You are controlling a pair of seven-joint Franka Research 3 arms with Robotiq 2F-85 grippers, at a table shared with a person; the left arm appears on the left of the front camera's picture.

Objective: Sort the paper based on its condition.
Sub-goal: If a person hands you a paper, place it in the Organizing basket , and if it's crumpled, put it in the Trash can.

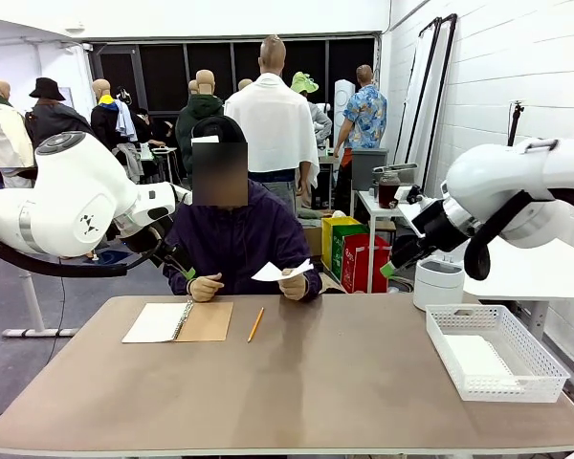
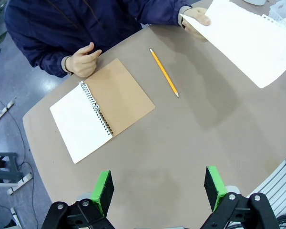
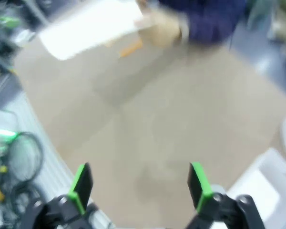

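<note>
The person across the table holds a loose white sheet of paper (image 1: 279, 273) in one hand (image 1: 294, 284), above the far edge of the table. That paper (image 2: 250, 40) has torn spiral holes along one edge; in the blurred right wrist view the paper (image 3: 88, 26) is a white patch at the top. My left gripper (image 2: 157, 191) hangs open high over the table, nothing between its green pads. My right gripper (image 3: 139, 186) is open too, above bare tabletop. In the front view the left gripper (image 1: 185, 267) is near the person's other hand, and the right gripper (image 1: 394, 265) is at the far right.
An open spiral notebook (image 1: 177, 322) with a brown cover lies at the table's left, a yellow pencil (image 1: 255, 324) beside it. A white mesh basket (image 1: 531, 354) with white sheets inside stands at the right edge. The notebook (image 2: 102, 107) and pencil (image 2: 164, 73) lie below my left gripper.
</note>
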